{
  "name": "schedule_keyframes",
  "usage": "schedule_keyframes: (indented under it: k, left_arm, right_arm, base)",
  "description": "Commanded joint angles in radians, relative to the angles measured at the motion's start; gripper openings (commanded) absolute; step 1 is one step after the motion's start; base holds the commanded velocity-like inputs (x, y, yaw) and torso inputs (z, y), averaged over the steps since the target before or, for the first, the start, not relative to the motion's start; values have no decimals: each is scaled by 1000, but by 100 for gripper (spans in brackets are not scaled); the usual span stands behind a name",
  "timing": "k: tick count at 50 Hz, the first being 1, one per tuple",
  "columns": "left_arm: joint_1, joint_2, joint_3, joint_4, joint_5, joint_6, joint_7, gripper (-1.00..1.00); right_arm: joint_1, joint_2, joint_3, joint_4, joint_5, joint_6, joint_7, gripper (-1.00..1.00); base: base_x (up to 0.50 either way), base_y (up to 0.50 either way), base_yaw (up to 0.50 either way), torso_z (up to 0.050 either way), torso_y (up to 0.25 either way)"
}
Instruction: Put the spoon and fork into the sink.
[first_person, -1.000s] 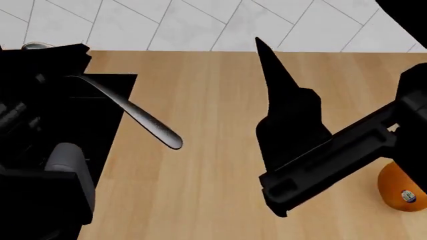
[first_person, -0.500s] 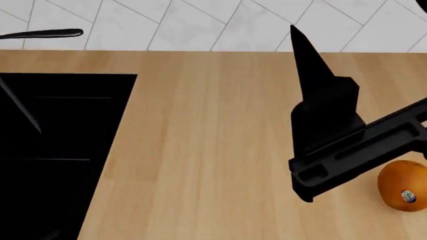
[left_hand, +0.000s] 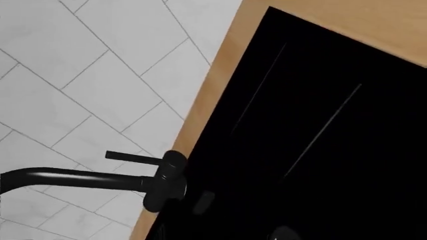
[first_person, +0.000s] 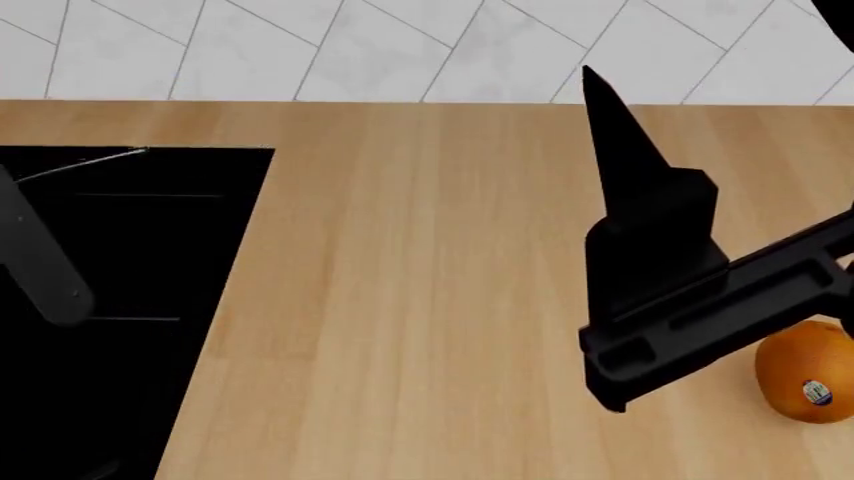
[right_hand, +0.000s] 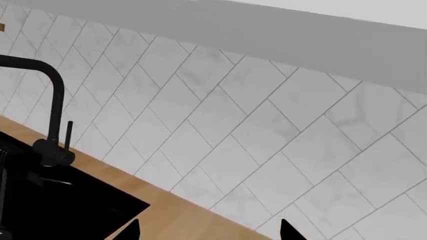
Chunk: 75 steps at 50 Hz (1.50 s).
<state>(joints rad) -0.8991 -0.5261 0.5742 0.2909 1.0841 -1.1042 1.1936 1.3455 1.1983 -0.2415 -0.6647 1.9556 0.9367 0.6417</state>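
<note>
Over the basin, the left wrist camera looks down into the sink, a black recess set in the pale wooden countertop, with the black faucet at its tiled back edge. The left gripper's fingertips just show at the bottom edge of this view, set apart, so it is open. A pale shape sits at the lower rim of the basin floor, too small to name, and neither the spoon nor the fork can be made out against the dark.

From the head camera, the sink occupies the left side and a slim grey bar leans across its near-left part, with a thin bright line just under the back rim; either might be cutlery, but neither can be identified with confidence. The right gripper hangs over bare countertop, well apart from the sink, its dark fingers open with nothing visible between them. An orange lies beside the right arm.

The right wrist camera faces the tiled wall, with the faucet and a corner of the sink off to one side. Two fingertip stubs stand clearly apart at the frame's lower edge.

The likely risk is misjudging completion: dark cutlery in a black basin is hard to confirm, and the right arm could nudge the orange if it swings low.
</note>
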Motion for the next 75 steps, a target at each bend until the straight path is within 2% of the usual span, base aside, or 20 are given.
schedule_keyframes:
  k: [1,15,26,38,39,46,60,71,75]
  left_arm:
    - [14,25,-2,-132,-24,8,2,-100]
    - [30,42,-18,-286,-71,20,-51,-100]
    - [71,13,-25,-394,-74,-4,-73,-100]
    - [109,-1,-50,-511,-83,-12,-148,-100]
    - [111,8,-56,-560,-89,-7,-185,-100]
    - [115,31,-54,-666,-113,34,-248,-100]
    - [134,70,-41,-836,-126,50,-324,-100]
    - [192,96,-44,-898,-169,75,-323,-100]
    - [214,95,-30,-897,-173,75,-286,-100]
  right_arm:
    - [-42,1,45,-7,-22,-19,-33,100]
    - [-114,31,89,-18,-30,-51,-58,100]
    - [-130,36,96,-22,-27,-56,-54,100]
    - [-126,22,81,-25,-26,-49,-40,100]
    - [-126,22,81,-26,-25,-48,-40,100]
    - [-126,35,88,-33,-8,-51,-31,100]
    - [-198,66,135,-48,-10,-78,-46,100]
    - [-245,77,162,-54,-23,-89,-56,100]
    - [-267,86,179,-56,-22,-98,-56,100]
  base:
    - [0,0,0,0,0]
    - [0,0,0,0,0]
    - [0,0,0,0,0]
    - [0,0,0,0,0]
    - [0,0,0,0,0]
    - [0,0,0,0,0]
    - [3,1,0,-2,0]
    - [33,13,-7,-18,0]
    - [31,14,-9,-22,0]
